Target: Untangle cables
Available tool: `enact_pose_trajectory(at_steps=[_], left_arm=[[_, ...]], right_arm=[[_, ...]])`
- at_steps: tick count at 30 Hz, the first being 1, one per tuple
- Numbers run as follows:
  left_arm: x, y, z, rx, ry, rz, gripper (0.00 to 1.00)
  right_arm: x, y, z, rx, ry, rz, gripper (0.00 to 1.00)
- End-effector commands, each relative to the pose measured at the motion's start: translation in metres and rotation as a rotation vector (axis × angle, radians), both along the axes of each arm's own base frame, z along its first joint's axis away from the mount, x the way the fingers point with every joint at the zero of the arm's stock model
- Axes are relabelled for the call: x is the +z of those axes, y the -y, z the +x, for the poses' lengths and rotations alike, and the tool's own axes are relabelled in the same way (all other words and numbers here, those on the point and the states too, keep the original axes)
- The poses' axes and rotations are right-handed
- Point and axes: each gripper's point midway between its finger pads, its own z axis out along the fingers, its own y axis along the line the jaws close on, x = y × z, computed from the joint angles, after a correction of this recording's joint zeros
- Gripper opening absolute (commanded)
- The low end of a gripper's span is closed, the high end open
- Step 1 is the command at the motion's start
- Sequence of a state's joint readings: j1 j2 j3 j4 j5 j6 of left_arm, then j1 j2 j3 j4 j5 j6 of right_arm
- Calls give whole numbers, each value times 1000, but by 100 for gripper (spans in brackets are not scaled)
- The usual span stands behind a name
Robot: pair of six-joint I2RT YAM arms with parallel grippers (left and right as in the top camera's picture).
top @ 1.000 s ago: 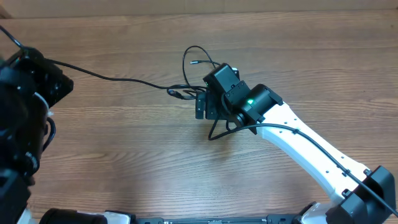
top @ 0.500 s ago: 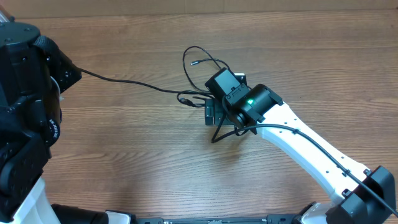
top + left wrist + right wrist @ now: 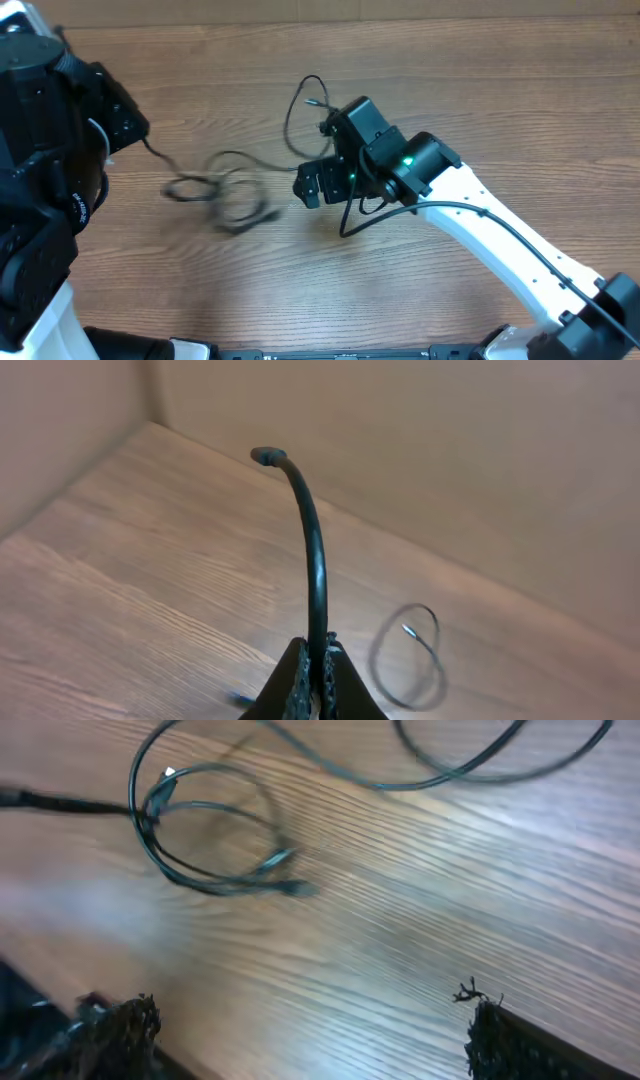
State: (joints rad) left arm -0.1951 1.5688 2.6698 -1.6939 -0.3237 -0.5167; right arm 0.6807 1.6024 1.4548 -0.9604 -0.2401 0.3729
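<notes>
Left gripper (image 3: pixel 318 658): clenched on a thin black cable, the two fingertips pressed together with the cord pinched between them
Held cable (image 3: pixel 316 560): rises from the closed fingertips in the left wrist view, bends over at the top and ends in a small dark plug (image 3: pixel 266 456) that hangs free in the air
Left arm (image 3: pixel 50 150): large and black at the left edge of the overhead view, above the table
Right gripper (image 3: pixel 305 1025): released, its fingers (image 3: pixel 122 1025) spread wide at the bottom corners of the right wrist view, with only bare wood between them
Right arm (image 3: pixel 500 240): white, reaching in from the lower right corner, its black head near the middle of the table with a green light showing
Loose bundle (image 3: pixel 222 195): a few overlapping black loops swinging in the air between the two arms, blurred in the overhead and right wrist views; a strand leads from it up towards the left arm
Upper loop (image 3: pixel 298 112): a separate thin cord curving just beside the right arm's head on its far side, one small plug end (image 3: pixel 312 101) pointing inward
Loop with silvery tip (image 3: pixel 410 660): lies flat on the wood beyond the left fingertips; which of the overhead loops it is, cannot tell
Table (image 3: pixel 200 290): brown wood grain, carrying some of the cables, which lie apart from the open right fingers
</notes>
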Motion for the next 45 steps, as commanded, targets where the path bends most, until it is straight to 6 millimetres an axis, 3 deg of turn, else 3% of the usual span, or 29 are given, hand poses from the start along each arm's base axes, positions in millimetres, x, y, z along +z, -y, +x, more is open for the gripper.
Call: enact_pose_trajectory(at_steps=[1,7,18,23,28,31,39,45], left_arm=[[-9,31,8,-176,-43,-45,4],[-16,68,11,-353,-81,-156,4],[-36,119,25,-596,-186,-295,4],[-52,124,41,-596,-237,-303,4],[-70,127,58,-544,-303,-361,4],[-78,132,65,-549,-331,-376,4],[-90,165,62,-634,-393,-396,4],[-91,170,61,-578,-418,-464,4]], right_arm=[[50,-5,-5,51,92,106,100],[51,-4,-6,6,64,122,100],[56,-8,-2,-33,55,156,100],[63,-19,-10,30,38,218,100],[78,-37,-31,239,47,321,100],[83,-42,-36,277,46,358,100],[111,-59,-23,253,96,480,100],[129,-66,-9,218,164,540,100]])
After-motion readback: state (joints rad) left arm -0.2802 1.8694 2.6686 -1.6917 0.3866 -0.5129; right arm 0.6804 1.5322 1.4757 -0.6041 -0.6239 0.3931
